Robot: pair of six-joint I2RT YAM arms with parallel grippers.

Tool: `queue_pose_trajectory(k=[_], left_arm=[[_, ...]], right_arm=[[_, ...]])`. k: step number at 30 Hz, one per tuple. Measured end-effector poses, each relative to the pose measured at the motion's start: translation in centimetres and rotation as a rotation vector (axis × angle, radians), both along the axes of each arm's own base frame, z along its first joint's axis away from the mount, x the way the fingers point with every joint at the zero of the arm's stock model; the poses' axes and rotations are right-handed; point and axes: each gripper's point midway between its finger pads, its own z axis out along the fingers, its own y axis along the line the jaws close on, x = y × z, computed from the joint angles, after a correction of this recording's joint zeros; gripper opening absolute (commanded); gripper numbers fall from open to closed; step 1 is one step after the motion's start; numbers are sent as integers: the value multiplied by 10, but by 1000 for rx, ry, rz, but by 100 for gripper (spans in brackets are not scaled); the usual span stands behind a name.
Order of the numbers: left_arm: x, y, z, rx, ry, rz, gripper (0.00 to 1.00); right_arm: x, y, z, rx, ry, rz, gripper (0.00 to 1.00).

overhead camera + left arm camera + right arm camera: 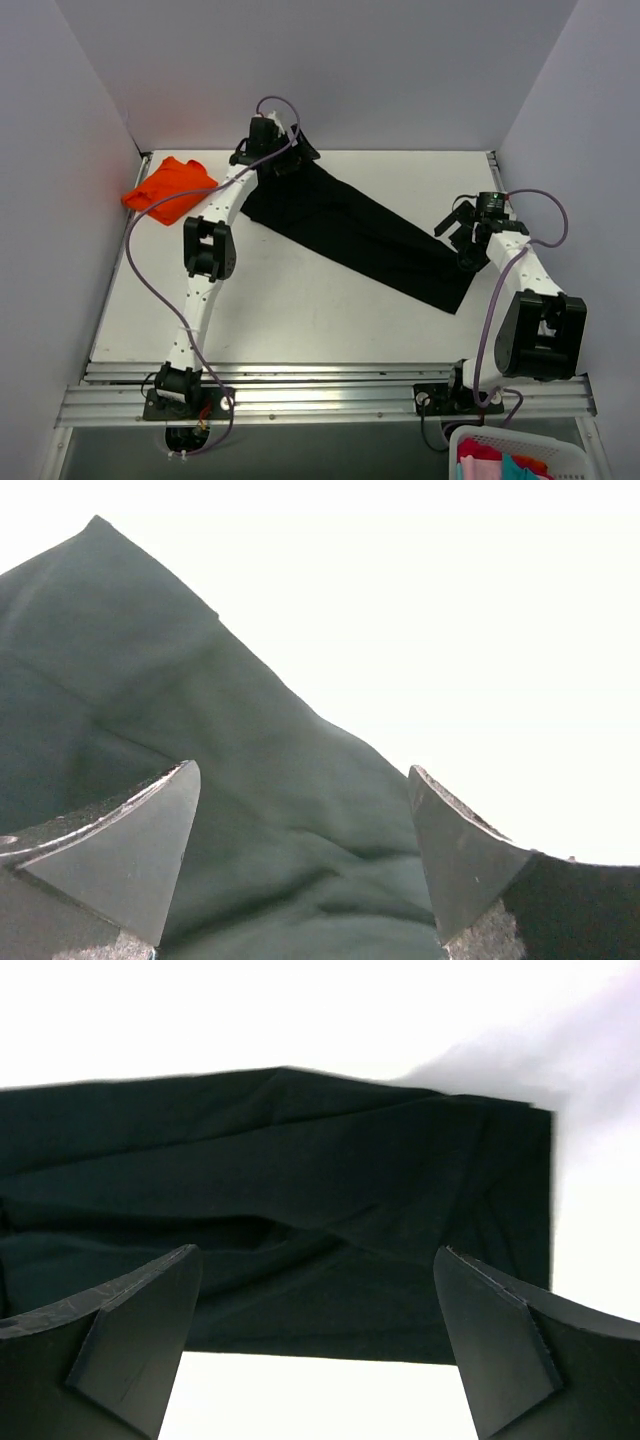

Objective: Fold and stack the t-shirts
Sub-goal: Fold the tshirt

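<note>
The black t-shirt (350,230) lies as a long folded strip running diagonally from the table's far left middle toward the right. My left gripper (290,155) hovers over its far end, jaws open. In the left wrist view the left gripper (300,770) is spread wide over wrinkled dark cloth (250,780), gripping none of it. My right gripper (455,222) is open beside the strip's near right end. In the right wrist view the right gripper (315,1250) frames the black t-shirt's (300,1190) edge, holding nothing. The orange t-shirt (170,190) lies folded at the far left.
Grey walls close in the white table (300,320) on the left, back and right. A white basket (515,455) of colourful clothes stands below the table's front edge at the right. A metal rail (320,400) carries both arm bases.
</note>
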Motion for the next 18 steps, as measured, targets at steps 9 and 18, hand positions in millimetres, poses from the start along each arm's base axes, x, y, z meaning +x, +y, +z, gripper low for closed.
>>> queue_pose_trajectory(k=[9, 18], left_arm=[[-69, -14, 229, -61, -325, -44, 95], [-279, -137, 190, -37, -124, -214, 77]], right_arm=[[6, 29, 34, -9, -105, 94, 98], [25, 36, 102, -42, -256, 106, 98]])
